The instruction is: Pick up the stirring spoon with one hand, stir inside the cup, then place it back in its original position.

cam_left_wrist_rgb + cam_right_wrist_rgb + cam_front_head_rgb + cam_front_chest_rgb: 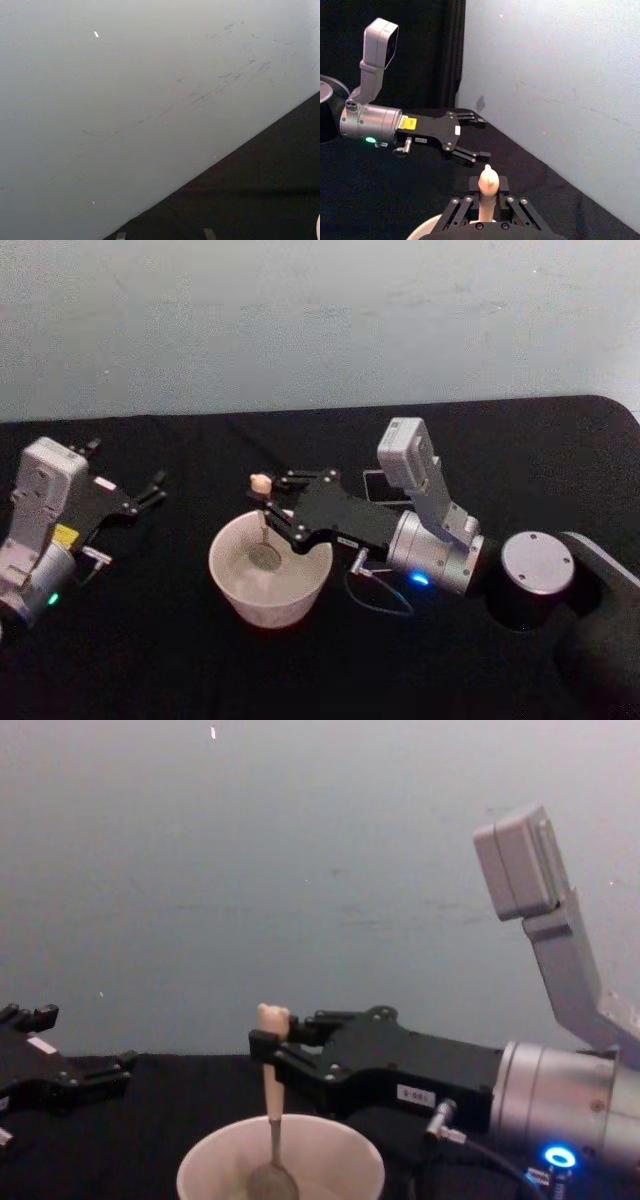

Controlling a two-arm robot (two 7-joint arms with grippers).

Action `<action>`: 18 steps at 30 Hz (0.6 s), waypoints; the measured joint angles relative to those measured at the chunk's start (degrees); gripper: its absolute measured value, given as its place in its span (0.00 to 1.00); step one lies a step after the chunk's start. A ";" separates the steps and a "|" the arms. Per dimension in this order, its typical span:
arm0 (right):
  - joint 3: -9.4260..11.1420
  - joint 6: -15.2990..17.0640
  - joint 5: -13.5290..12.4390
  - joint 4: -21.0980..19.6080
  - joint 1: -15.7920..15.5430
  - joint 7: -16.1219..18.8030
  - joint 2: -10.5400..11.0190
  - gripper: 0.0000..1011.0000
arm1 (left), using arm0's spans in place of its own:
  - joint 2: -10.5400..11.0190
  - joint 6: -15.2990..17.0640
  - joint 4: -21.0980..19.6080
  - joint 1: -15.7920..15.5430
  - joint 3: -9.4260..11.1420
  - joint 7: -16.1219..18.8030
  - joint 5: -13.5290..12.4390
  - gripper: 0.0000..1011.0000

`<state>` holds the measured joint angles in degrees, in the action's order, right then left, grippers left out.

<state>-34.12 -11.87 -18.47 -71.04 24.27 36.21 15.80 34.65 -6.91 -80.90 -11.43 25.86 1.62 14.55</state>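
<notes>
Black-clothed table before a pale wall. Right gripper reaching in from the right, clenched on the beige handle just under the bear head (a high grip, probably to stay clear of the rim). Left gripper parked at the table's left, fingers spread, holding nothing. Cream-white cup near centre; dark grey holder partly hidden behind the right arm. Stirring spoon upright, metal bowl low inside the cup, well placed for stirring. Head view: bowl's place near the cup's middle. Chest view: handle's uprightness. Right wrist view: spread of the idle fingers.
</notes>
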 joint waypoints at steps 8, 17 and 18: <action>0.90 -0.05 0.22 -1.06 -1.00 -0.45 1.01 0.21 | 0.00 0.00 0.00 0.00 0.00 0.00 0.00 0.99; 1.91 0.03 0.18 -4.51 -3.69 -0.52 3.57 0.21 | 0.00 0.00 0.00 0.00 0.00 0.00 0.00 0.99; 1.92 0.05 0.15 -4.82 -3.93 -0.48 3.75 0.21 | 0.00 0.00 0.00 0.00 0.00 0.00 0.00 0.99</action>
<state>-32.20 -11.82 -18.31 -75.86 20.34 35.73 19.55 34.64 -6.91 -80.90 -11.43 25.86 1.62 14.55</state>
